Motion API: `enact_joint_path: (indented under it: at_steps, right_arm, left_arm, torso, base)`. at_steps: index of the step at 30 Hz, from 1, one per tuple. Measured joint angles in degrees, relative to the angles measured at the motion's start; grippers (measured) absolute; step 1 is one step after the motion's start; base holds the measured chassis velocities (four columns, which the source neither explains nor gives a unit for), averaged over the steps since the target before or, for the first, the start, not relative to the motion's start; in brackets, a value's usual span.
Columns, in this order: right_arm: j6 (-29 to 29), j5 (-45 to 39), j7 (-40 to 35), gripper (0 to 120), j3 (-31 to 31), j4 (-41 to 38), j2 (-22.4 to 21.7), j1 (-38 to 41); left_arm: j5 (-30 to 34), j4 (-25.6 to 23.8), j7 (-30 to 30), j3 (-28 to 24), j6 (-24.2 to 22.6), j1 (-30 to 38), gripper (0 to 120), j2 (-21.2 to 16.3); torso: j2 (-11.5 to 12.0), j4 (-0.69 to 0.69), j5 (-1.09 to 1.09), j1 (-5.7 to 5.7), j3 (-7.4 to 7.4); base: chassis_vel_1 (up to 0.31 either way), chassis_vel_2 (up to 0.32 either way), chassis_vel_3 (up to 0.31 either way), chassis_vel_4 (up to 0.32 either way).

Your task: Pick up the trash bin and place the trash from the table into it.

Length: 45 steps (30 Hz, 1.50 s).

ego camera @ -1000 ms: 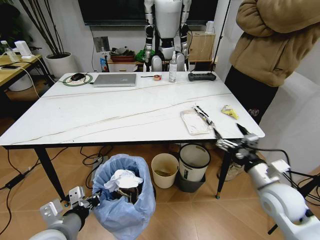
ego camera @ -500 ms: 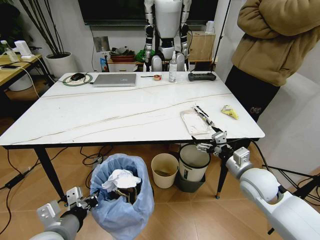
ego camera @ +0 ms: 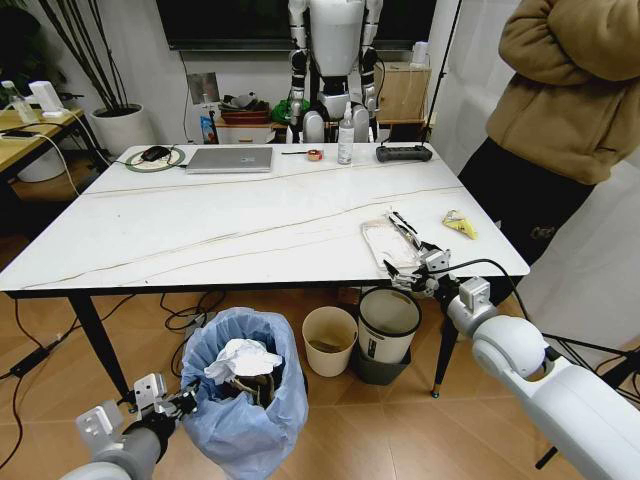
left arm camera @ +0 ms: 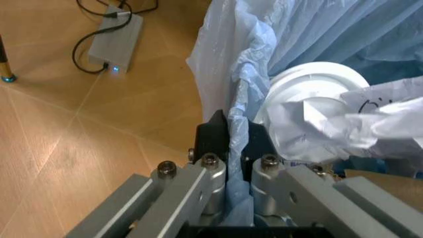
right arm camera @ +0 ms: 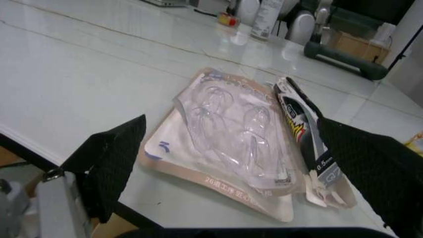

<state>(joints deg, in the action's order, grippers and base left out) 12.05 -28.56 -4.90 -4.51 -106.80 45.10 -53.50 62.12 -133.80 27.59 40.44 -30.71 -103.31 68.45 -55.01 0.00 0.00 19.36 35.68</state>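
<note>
My left gripper [left arm camera: 228, 148] jaws clamp the bin [ego camera: 245, 400] rim, below the surface's [ego camera: 250, 220] near edge. My right gripper [right arm camera: 231, 148], jaws wide, faces the package [right arm camera: 231, 134] at the near right edge. I judge: advance, close.

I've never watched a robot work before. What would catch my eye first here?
Probably the trash bin held up off the floor in front of the table, its blue bag stuffed with white paper; the left gripper pinches the bag's rim. Next, the right gripper at the table's near edge, fingers open toward a clear plastic package. A small yellow wrapper lies to the right of the package.
</note>
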Motion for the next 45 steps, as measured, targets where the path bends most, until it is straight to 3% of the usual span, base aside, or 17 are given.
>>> enact_joint_path:
  at_steps: [34, 40, 45]
  right_arm:
    - [-1.6, 0.6, -0.9, 94, 4.2, 5.8, 1.8, 5.6]
    - [-1.7, 0.6, -0.6, 80, 4.5, 6.2, 2.0, 6.1]
    - [-1.7, 0.3, -0.5, 58, 4.5, 6.1, 2.0, 6.1]
  left_arm:
    - [0.3, 0.4, -0.1, 0.1, 0.1, 0.5, 0, 0.1]
    - [0.6, 0.4, -0.1, 0.2, 0.1, 0.7, 0, 0.1]
    - [0.7, 0.6, -0.1, 0.1, 0.1, 0.9, 0, 0.0]
  torso:
    - [0.0, 0.0, 0.0, 0.0, 0.0]
    - [0.0, 0.0, 0.0, -0.01, 0.0]
    - [0.0, 0.0, 0.0, 0.0, 0.0]
  base:
    - [0.0, 0.0, 0.0, 0.0]
    - [0.0, 0.0, 0.0, 0.0]
    - [0.0, 0.0, 0.0, 0.0]
